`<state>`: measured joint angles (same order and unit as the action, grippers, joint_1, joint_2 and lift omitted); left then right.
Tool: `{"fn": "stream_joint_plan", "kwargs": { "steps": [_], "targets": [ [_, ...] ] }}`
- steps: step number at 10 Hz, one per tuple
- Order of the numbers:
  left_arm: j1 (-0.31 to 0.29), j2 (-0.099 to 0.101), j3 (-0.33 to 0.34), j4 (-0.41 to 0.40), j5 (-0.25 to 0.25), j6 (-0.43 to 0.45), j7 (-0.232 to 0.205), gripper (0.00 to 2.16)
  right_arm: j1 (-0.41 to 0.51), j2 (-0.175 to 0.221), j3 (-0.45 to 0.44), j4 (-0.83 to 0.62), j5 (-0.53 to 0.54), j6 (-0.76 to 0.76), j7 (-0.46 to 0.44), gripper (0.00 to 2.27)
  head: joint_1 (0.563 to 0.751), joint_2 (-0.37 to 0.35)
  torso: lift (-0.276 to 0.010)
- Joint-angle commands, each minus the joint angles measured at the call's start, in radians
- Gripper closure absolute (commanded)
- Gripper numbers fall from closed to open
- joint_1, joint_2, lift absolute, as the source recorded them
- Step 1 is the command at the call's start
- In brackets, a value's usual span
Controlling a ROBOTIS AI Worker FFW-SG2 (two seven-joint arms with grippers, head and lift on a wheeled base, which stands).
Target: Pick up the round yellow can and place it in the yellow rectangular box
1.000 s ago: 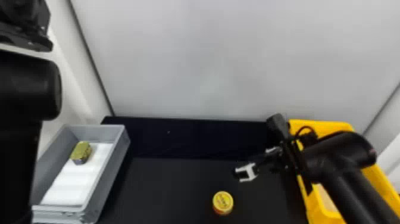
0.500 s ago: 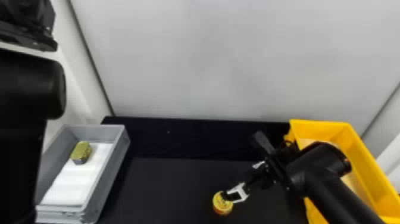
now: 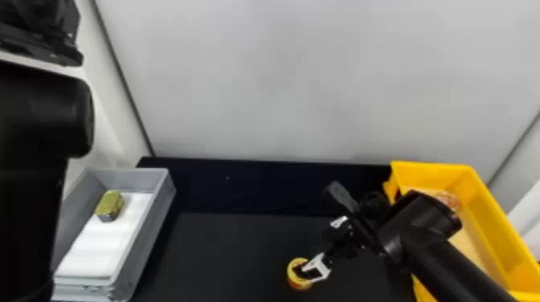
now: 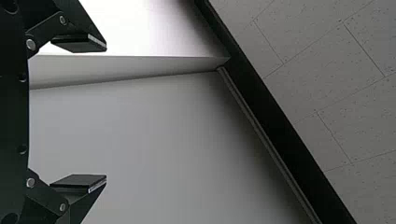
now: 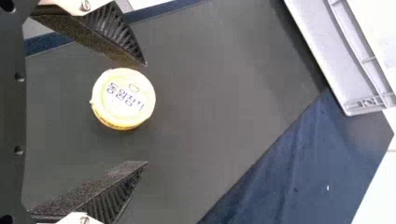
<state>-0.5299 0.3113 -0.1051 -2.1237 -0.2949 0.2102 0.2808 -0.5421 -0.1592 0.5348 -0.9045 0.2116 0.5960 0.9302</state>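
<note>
Your right arm (image 3: 446, 257) covers part of the yellow rectangular box (image 3: 492, 225), whose near end the head view cuts off. Behind the arm's joint, something round and reddish in that box is too unclear to name. Your left arm (image 3: 40, 116) is cut off by the head view's left edge.

In the head view, one finger of your right gripper (image 3: 315, 256) hides part of the round yellow can (image 3: 296, 284), which is on the black table (image 3: 225, 257). From the right wrist view you see the can's lid between the two fingers, much nearer one than the other and reaching a little past their tips. You cannot tell whether the nearer finger touches it. Those jaws stand wide, with nothing gripped.

Your left gripper (image 4: 106, 113) has its fingers well apart in its wrist view, with nothing between them.

On your left, the gray box (image 3: 148, 237) holds a white liner (image 3: 94, 251) and a small gold-topped can (image 3: 109, 204).
</note>
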Motion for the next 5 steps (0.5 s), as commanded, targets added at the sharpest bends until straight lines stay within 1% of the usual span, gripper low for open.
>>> {"fn": "stream_joint_plan", "kwargs": {
  "steps": [1, 5],
  "targets": [
    [-0.001, -0.003, -0.001, 0.001, 0.000, -0.005, 0.000, 0.26, -0.009, 0.001, 0.041, 0.030, -0.021, -0.017, 0.000, 0.00, 0.663, 0.054, -0.010],
    [-0.004, -0.004, -0.002, 0.007, -0.001, -0.015, -0.001, 0.26, -0.009, 0.015, 0.051, 0.082, -0.038, -0.054, -0.015, 0.00, 0.663, 0.054, -0.010]
  ]
}}
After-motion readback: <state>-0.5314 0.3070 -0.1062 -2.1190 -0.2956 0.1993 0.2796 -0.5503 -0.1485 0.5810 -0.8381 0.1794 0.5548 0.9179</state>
